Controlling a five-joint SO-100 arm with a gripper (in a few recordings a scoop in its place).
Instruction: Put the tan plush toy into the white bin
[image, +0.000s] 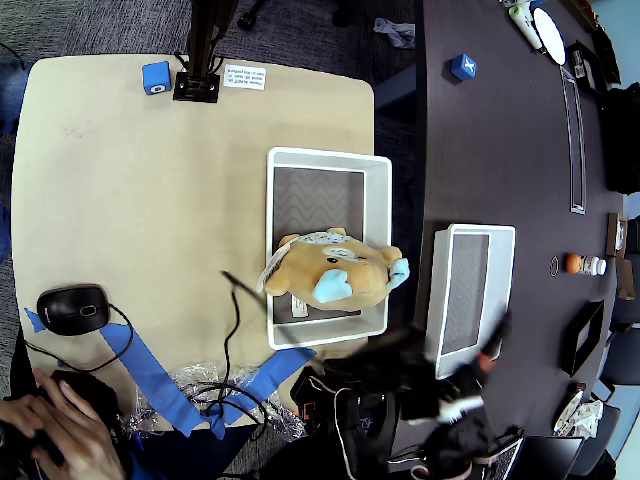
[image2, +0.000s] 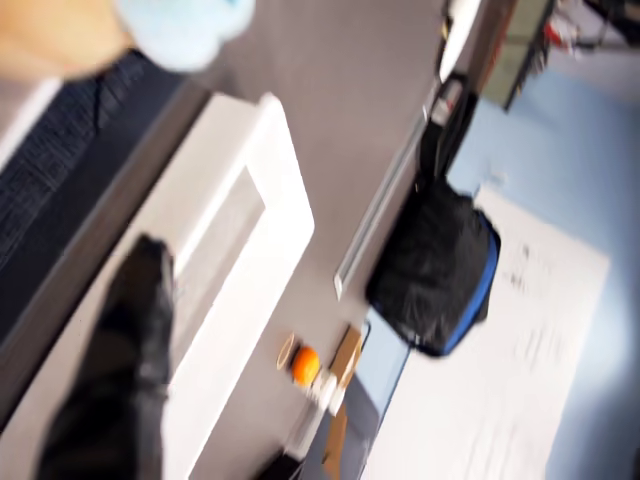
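Tan plush toy (image: 335, 272) lies in white bin (image: 378, 200), near end, blue paw over right rim. Judged soft, light, squashy; pinch body or ear. Gripper (image: 470, 385) blurred off tabletop's near right corner; finger state unclear. Bin sits at beige tabletop's (image: 130, 200) right edge; smaller bin (image: 470, 235) on dark table (image: 500, 140).

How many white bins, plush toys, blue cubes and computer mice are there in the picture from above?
White bins: 2, the wide white bin and a narrower white bin
Plush toys: 1, the tan plush toy lying in the wide bin
Blue cubes: 2, one on the tan table and one on the dark table
Computer mice: 1, a black mouse
Total: 6
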